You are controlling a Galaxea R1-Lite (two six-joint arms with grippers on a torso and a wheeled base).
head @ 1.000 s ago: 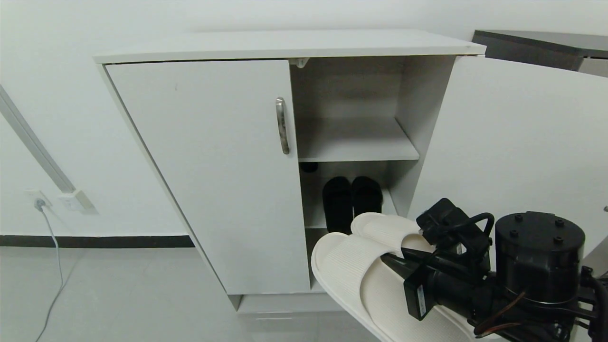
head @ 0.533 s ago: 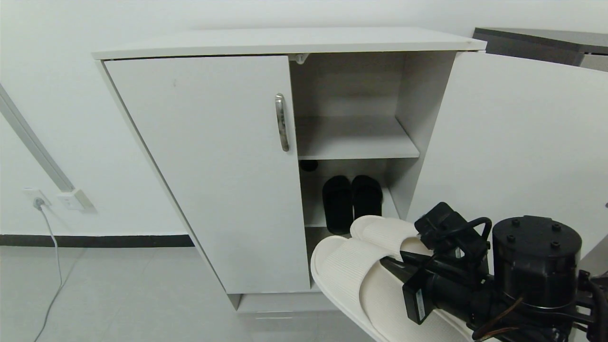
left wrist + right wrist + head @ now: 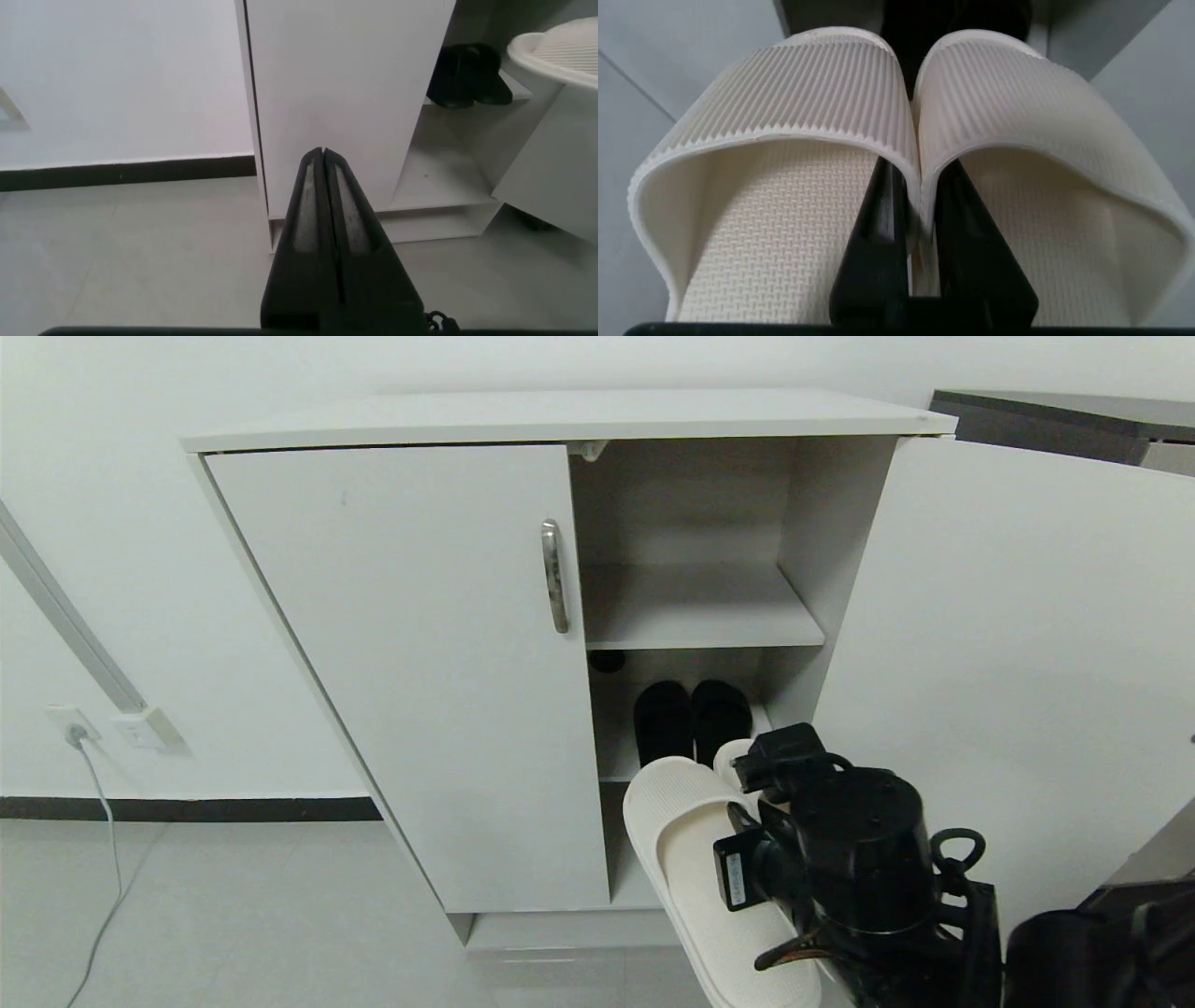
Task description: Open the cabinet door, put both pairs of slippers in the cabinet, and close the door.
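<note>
Right up close at the right wrist, the right claw [image 3: 920,201] is clamped on the white slippers [image 3: 794,121], pinching the two inner strap edges together so both hang as one bundle. Good place to hold: it's the one spot where a single pinch takes the pair. They look like ribbed foam, so I'd judge them light and soft, likely to flex and sag at the long soles. The grip is on thin edges, so a knock could peel one loose.

The left claw [image 3: 322,159] sits low with its fingers pressed together on nothing, facing the cabinet's shut left door [image 3: 346,84].

Out in front, the white pair's toes point into the open right half of the cabinet [image 3: 560,420], hanging at the mouth, above the bottom compartment [image 3: 635,887]. The right door [image 3: 1008,644] stands swung wide, close beside the arm.

Just beyond, the black slippers [image 3: 691,719] lie side by side on the middle shelf, already inside. Above them the top shelf [image 3: 700,611] is bare. So one pair is home and one is in the air, with the door left to close.
</note>
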